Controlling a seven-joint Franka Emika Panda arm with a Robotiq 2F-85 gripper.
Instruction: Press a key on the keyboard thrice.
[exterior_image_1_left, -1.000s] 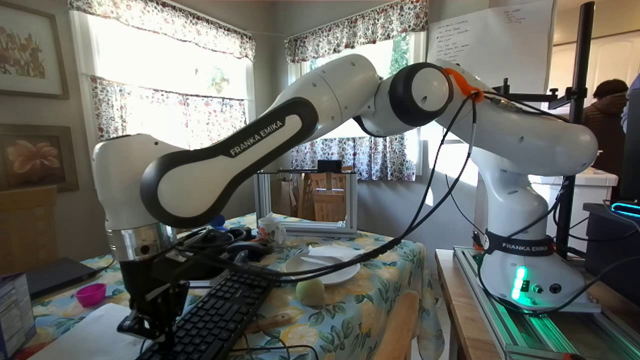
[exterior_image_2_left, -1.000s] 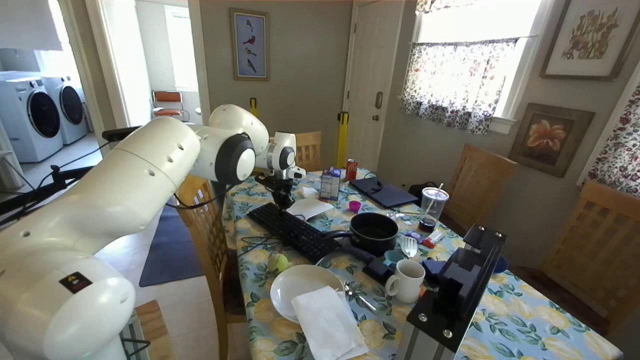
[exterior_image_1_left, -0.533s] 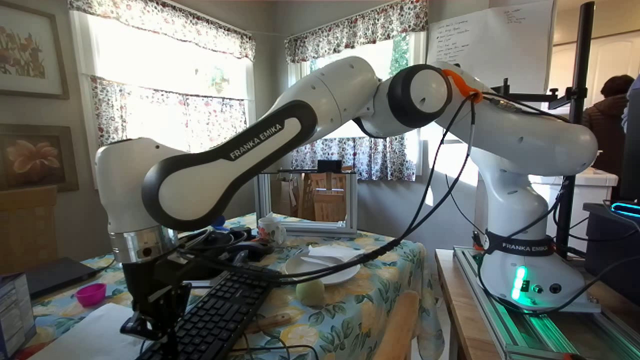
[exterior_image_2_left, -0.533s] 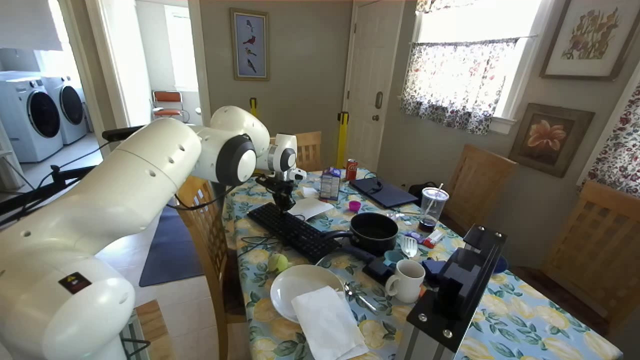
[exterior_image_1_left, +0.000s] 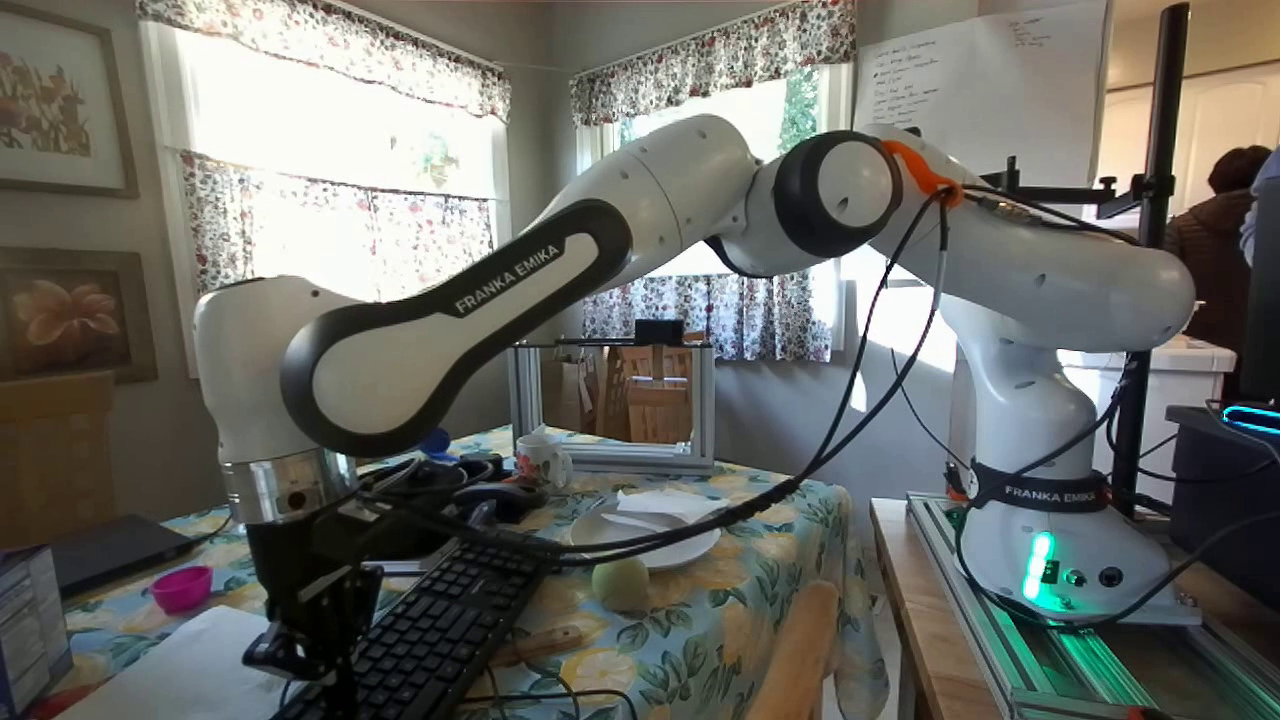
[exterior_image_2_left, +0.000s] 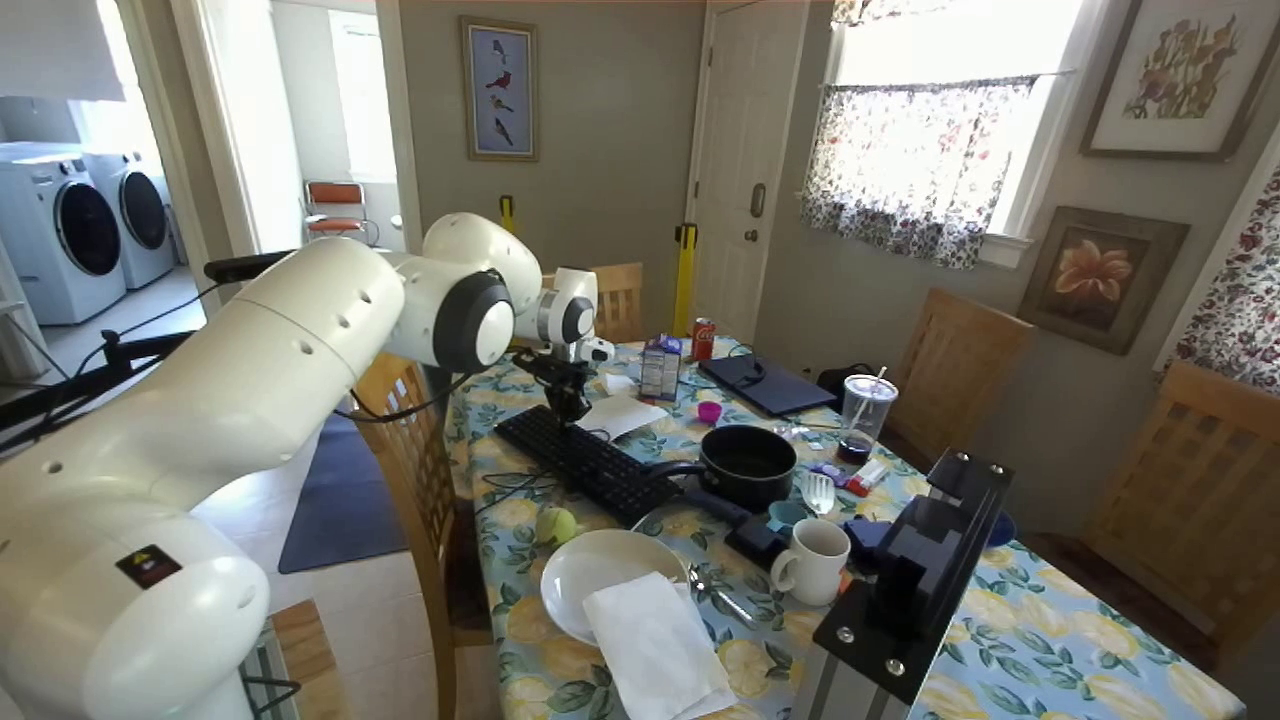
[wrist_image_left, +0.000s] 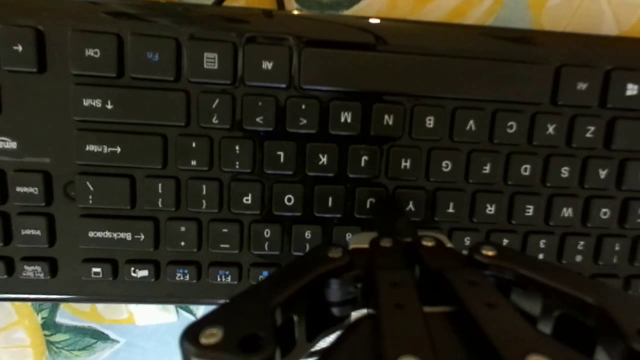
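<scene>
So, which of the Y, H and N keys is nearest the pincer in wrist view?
The Y key: the pincer overlaps it in that view. The H key and N key lie uncovered, one and two rows nearer the space bar.

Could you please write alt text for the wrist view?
The shut gripper extends from the bottom edge over a black keyboard, ending near the Y key and U key; contact is unclear. The keyboard's lettering appears upside down, with lemon-print tablecloth above and below.
</scene>
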